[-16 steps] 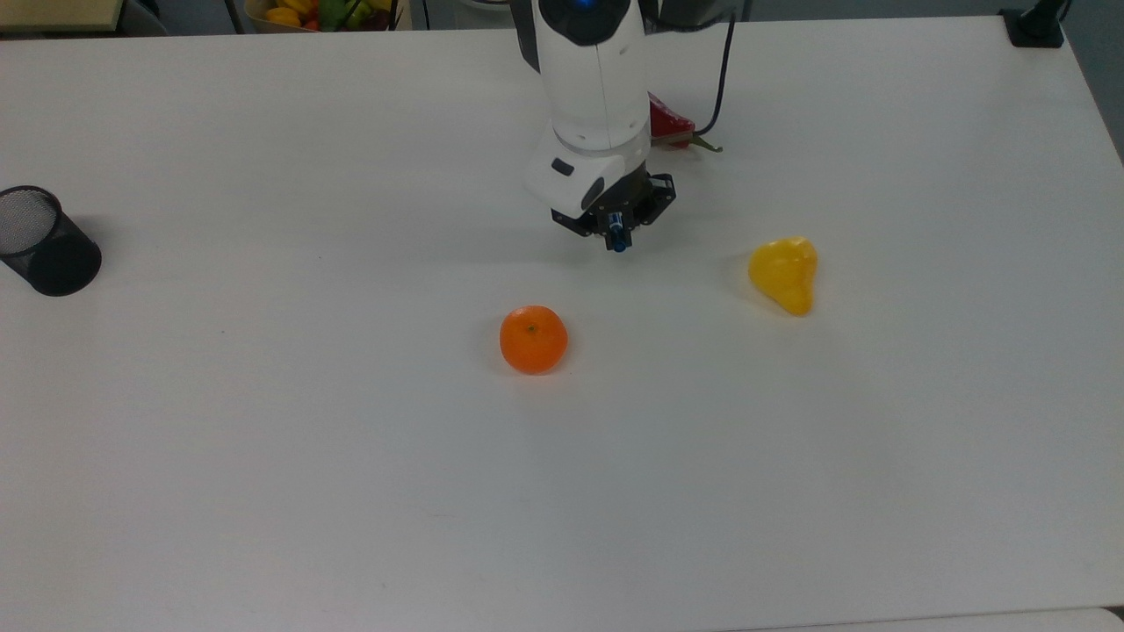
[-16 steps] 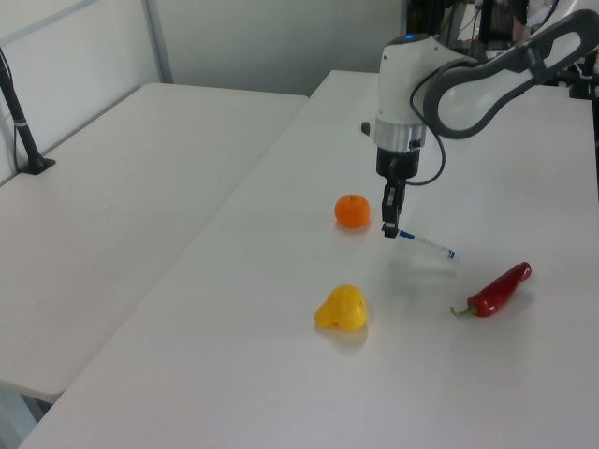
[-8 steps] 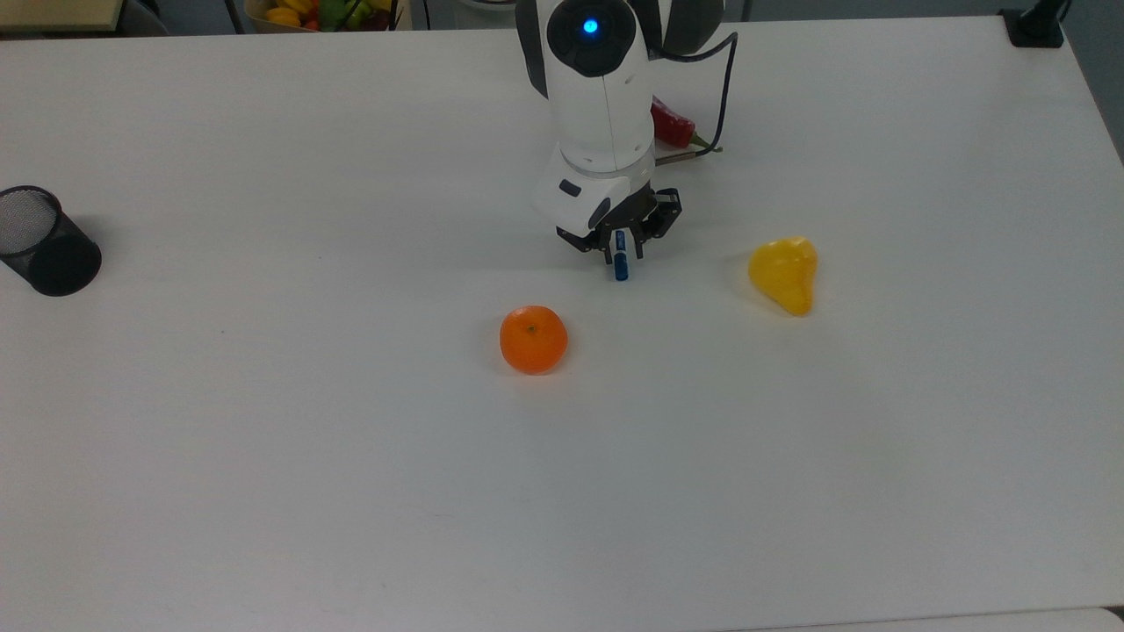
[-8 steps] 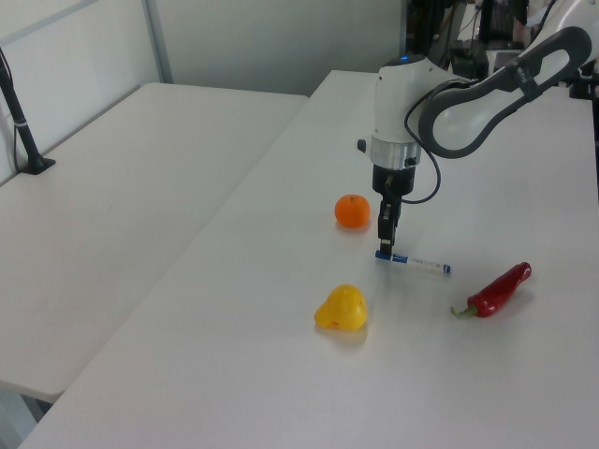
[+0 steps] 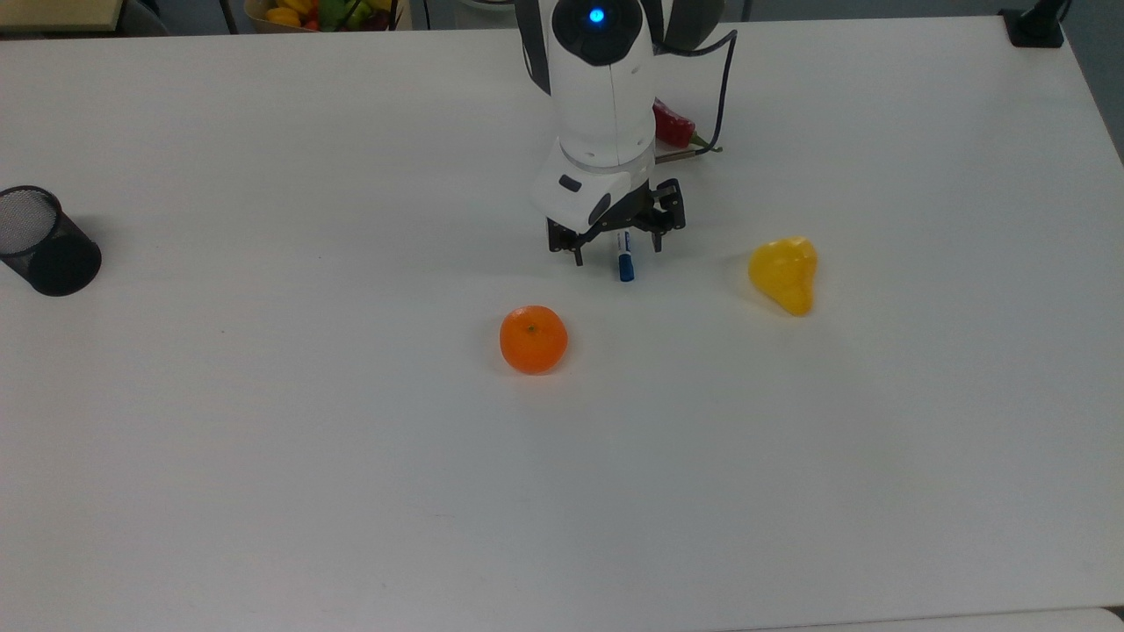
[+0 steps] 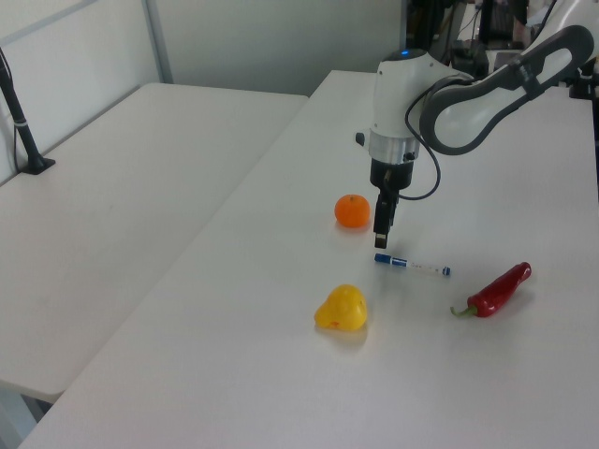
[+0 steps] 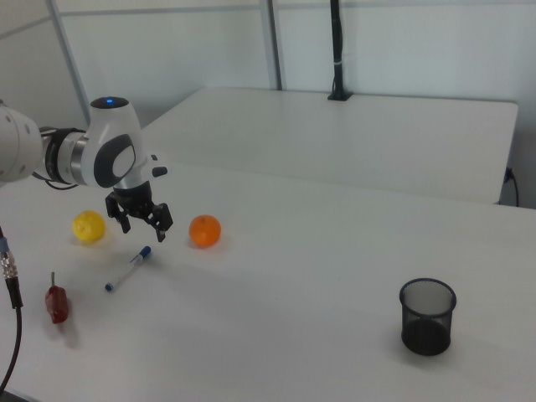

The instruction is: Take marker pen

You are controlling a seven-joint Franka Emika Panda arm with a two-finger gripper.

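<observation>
A broad white table [image 5: 263, 456] fills the top view, matte and bare between scattered items. In the left view a second white table [image 6: 103, 215] stands alongside it, with a black post [image 6: 21, 122] clamped at its far edge and pale partition walls behind; the right view shows the same neighbouring table [image 7: 352, 142] under glazed panels.

The marker pen [image 6: 413, 265] lies flat on the table. In the left view its long axis runs roughly from 9 to 3 o'clock, dipping slightly toward the 3 o'clock end, with the blue cap at the 9 o'clock end. In the right view the marker pen [image 7: 128, 268] slants from about 1 o'clock, where the cap is, down to 7 o'clock. In the top view its cap [image 5: 626, 266] points to 6 o'clock, the barrel running up beneath the arm. It is slim, white-barrelled, with a small blue far end and blue print along the barrel.

The gripper [image 5: 616, 248] hangs just above the cap end, its jaws spread wide to either side of the pen and holding nothing; in the left view the gripper [image 6: 381, 234] is clear of the pen.

Taking the pen as centre in the top view, a mandarin orange [image 5: 533, 339] sits at about 7 o'clock, a yellow pear-shaped fruit [image 5: 784, 274] at 3 o'clock, a red chilli [image 5: 672, 125] at 12 o'clock partly behind the arm, and a black mesh pen cup [image 5: 44, 240] well apart at 9 o'clock.
</observation>
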